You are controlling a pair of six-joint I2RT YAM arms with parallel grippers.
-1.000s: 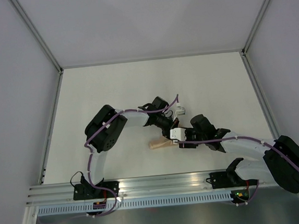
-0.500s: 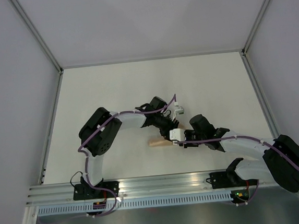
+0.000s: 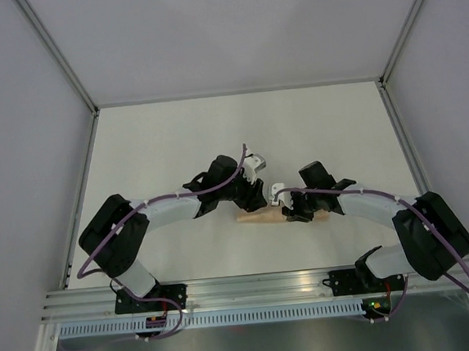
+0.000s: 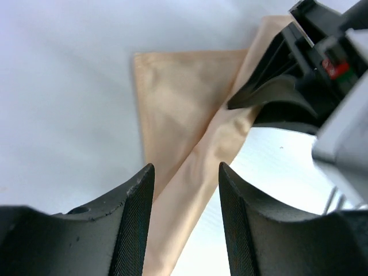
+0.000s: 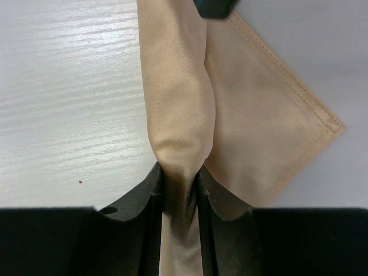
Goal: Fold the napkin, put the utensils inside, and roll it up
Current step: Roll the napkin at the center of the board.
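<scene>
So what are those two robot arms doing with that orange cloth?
They are working on a peach-orange napkin that is already rolled into a long thin roll on the white table. The right gripper is pinching the roll tightly. The left gripper has its jaws apart above the table, clear of the roll, and is not squeezing it. One flat corner of the cloth sticks out beside the roll.

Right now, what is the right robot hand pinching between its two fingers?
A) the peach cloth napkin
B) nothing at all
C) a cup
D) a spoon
A: in the right wrist view, the right gripper has its fingers closed on the rolled part of the peach napkin, and the cloth bunches where they squeeze it.
</scene>
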